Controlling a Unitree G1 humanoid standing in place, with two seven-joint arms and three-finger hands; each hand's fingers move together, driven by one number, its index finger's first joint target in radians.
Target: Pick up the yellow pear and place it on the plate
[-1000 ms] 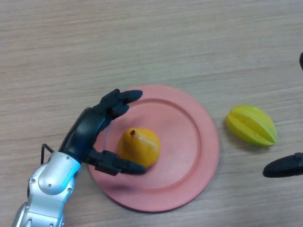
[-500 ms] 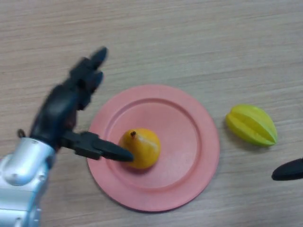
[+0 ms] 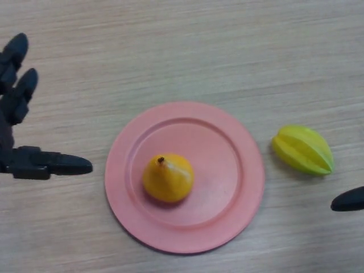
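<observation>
- Your pear (image 3: pixel 167 178) sits on the plate (image 3: pixel 227 142), left of centre.
- Left hand (image 3: pixel 17 142) at 9 o'clock: fingers spread, empty.
- Right hand (image 3: pixel 348 199) at 4 o'clock: grip unclear.

Left hand (image 3: pixel 17 131): matte black, thick blocky segmented fingers. Right hand (image 3: pixel 348 200): black rounded tip only.

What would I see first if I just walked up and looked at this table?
First the yellow pear, sitting left of the middle of the round pink plate at the centre of the wooden table. Next a yellow-green star fruit lying on the table just right of the plate. The robot's black left hand is open at the left edge, clear of the plate, and only a tip of the right hand shows at the right edge.
</observation>
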